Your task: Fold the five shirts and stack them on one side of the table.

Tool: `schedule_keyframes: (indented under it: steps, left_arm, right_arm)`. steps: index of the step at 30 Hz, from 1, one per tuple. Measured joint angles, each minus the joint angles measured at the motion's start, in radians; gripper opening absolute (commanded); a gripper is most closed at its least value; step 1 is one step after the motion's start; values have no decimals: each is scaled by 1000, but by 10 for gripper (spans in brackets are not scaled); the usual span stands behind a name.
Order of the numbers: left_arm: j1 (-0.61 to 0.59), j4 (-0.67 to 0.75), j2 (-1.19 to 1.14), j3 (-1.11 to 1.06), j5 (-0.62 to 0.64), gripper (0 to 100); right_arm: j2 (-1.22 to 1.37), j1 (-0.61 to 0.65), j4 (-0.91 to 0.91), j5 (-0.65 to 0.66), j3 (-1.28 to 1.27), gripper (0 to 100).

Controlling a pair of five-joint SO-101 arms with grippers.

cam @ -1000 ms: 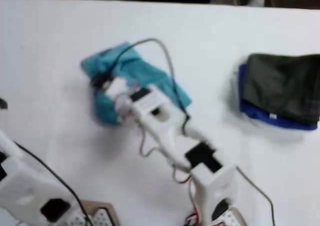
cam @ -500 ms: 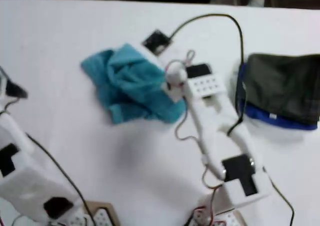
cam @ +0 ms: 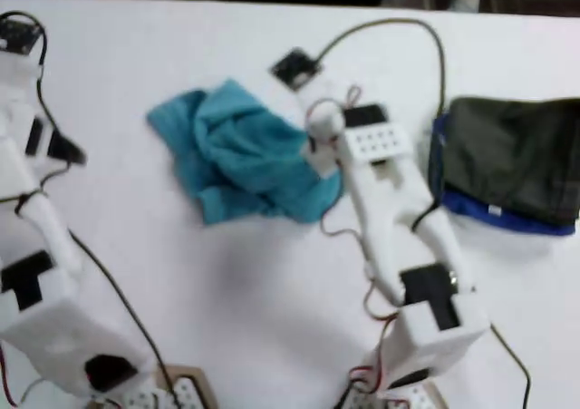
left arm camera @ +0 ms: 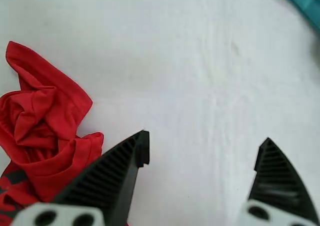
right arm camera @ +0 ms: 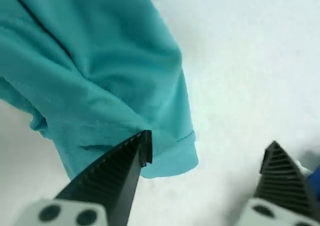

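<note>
**Left:** the left gripper (left arm camera: 206, 136) hangs over the bare table (left arm camera: 210, 50), jaws spread wide and empty. A crumpled red shirt (left arm camera: 40, 131) lies just beside one finger.

**Centre:** the teal shirt (cam: 240, 155) lies bunched and unfolded. The right gripper (right arm camera: 209, 137) stands at its hem, jaws spread, holding nothing.

**Right:** a dark shirt (cam: 517, 150) lies folded on a blue shirt (cam: 476, 208) at the table's edge.

The step in hand appears to be flattening the teal shirt. To do it well, pinch a single layer at an outer corner. Then draw outward low and slowly, so the cloth lies smooth before any fold.
</note>
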State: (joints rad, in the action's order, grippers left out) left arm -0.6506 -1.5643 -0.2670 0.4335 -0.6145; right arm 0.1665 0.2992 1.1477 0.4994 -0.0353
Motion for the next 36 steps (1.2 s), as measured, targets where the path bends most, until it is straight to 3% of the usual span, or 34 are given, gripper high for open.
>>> schedule_keyframes:
  steps: [9, 14, 18, 25, 28, 31, 34, 36]
  left_arm:
    - [0, 2, 0, 0, 0, 350]
    - [0, 2, 0, 0, 0, 350]
    - [0, 2, 0, 0, 0, 350]
    - [0, 2, 0, 0, 0, 350]
    - [0, -15, 0, 0, 0, 350]
    - [-2, -31, 0, 0, 0, 350]
    - [-2, -37, 0, 0, 0, 350]
    - [-2, -37, 0, 0, 0, 350]
  right_arm:
    - [0, 14, 232, -52, 150, 376]
    - [-2, 103, 364, 141, 138, 376]
    - [8, 107, 345, 241, 87, 376]
    - [169, 110, 153, 261, 44, 375]
    - [241, 110, 103, 224, 60, 272]
    - [252, 109, 109, 121, 140, 15]
    - [250, 87, 147, 61, 256, 55]
    - [250, 72, 193, 52, 331, 16]
